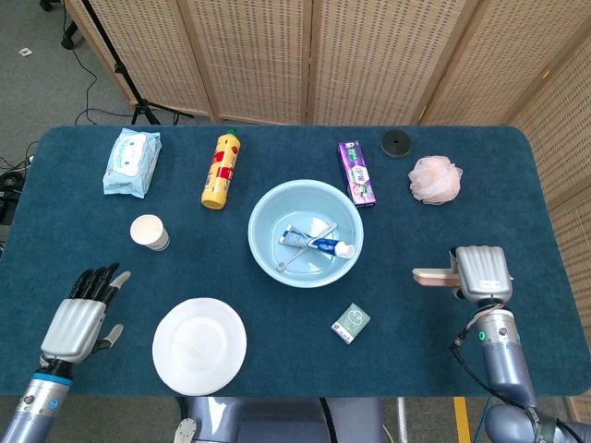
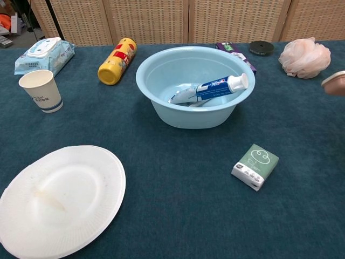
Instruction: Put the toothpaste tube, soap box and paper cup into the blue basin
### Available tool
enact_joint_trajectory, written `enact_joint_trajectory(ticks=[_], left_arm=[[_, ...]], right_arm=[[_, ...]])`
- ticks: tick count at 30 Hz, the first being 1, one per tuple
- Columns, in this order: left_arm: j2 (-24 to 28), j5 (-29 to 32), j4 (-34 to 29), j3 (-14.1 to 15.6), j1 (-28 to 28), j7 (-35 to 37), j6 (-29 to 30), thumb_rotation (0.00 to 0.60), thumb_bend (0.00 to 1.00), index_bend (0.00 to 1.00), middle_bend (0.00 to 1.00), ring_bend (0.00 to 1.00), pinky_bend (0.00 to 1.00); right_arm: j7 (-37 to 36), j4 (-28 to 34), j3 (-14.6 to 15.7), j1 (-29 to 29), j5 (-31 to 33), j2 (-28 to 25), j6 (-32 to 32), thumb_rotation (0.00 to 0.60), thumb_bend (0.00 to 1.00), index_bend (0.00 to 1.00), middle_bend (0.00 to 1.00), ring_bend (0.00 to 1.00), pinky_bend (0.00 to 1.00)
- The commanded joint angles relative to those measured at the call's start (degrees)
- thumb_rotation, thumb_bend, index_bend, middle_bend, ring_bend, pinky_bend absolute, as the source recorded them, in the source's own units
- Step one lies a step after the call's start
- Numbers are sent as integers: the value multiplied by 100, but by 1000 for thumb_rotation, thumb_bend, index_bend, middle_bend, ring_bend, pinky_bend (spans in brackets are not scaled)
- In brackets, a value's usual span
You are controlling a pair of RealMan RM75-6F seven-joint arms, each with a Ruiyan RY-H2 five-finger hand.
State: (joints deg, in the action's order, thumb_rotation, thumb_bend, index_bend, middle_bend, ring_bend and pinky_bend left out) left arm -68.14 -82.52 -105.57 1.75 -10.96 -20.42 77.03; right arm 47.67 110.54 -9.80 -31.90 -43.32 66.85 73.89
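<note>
Toothpaste tube (image 1: 317,244) lying in pale blue plastic basin (image 1: 268,260); holding my right hand (image 1: 469,273), closed on a flat pink object, to the right of small green-and-white soap box (image 1: 351,323).

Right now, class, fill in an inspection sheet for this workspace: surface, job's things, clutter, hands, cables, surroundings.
Surface: table covered in dark blue cloth.
Job's things: toothpaste tube lies in the blue basin; soap box on the cloth in front of the basin; paper cup upright to its left.
Clutter: white plate, wipes pack, yellow bottle, purple box, black disc, pink bath puff.
Hands: left hand holds nothing, fingers straight; right hand holds a flat pink object, fingers hidden from view.
Cables: black cable on the floor beyond the table.
Surroundings: woven folding screen behind.
</note>
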Motion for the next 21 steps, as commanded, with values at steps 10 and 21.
enact_joint_trajectory(ticks=[10, 21], left_arm=[[-117, 244, 240, -53, -76, 34, -252, 600, 301, 50, 0, 0, 50], [-252, 426, 452, -82, -153, 94, -469, 600, 302, 50, 0, 0, 50]], right_arm=[[807, -260, -719, -1119, 849, 294, -202, 600, 234, 722, 584, 555, 562], [959, -848, -862, -1969, 1116, 1001, -455, 600, 234, 722, 584, 555, 562]])
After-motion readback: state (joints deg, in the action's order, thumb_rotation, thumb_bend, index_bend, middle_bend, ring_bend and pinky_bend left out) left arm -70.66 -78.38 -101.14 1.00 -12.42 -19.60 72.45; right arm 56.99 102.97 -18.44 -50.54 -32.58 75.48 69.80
